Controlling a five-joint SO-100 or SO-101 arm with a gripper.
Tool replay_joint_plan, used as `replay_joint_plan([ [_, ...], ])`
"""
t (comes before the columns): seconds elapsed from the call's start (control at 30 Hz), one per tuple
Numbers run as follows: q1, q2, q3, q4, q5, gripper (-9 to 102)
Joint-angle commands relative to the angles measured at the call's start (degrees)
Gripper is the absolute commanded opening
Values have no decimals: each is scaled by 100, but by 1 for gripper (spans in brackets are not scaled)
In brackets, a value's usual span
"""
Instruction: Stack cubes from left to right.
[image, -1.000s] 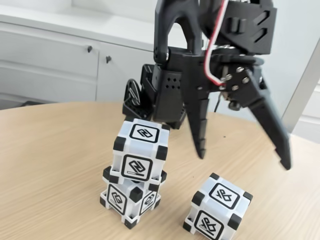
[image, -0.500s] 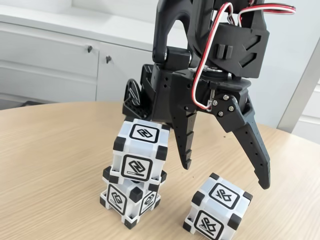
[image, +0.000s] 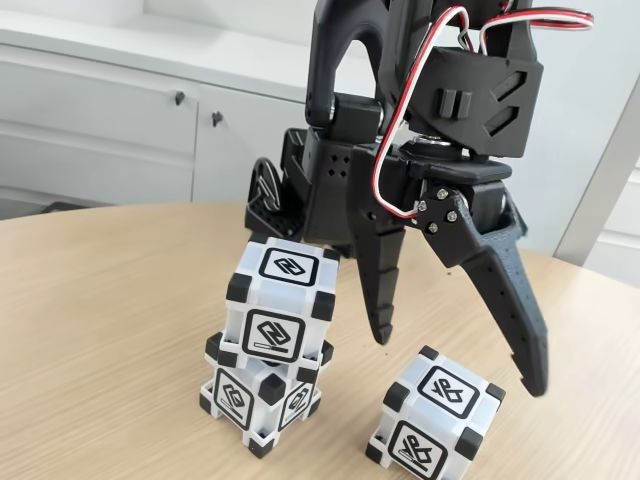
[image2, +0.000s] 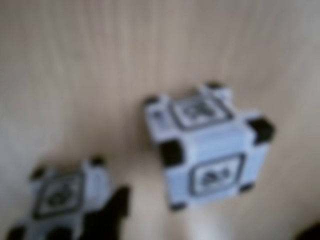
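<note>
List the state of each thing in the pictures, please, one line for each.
Tool: open, empty, above the single cube.
Single cube: alone on the table, free.
Top cube: stacked on the bottom cube.
Bottom cube: on the table, turned askew under the top cube.
Cabinet doors: closed.

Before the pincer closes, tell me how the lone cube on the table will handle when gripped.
The lone cube looks like rigid plastic, so it should hold its shape between the open pincer. Flat faces and square edges suggest it will slide, not roll, if nudged. Its smooth white sides may be slippery; the black corner blocks could offer better purchase. The two-cube stack nearby seems easy to topple.
</note>
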Motion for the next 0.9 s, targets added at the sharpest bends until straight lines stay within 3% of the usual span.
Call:
replay_joint_plan([
  [0.0, -18, -9, -211, -299, 141, 42],
  [0.87, -26, -1318, -879, -387, -185, 41],
])
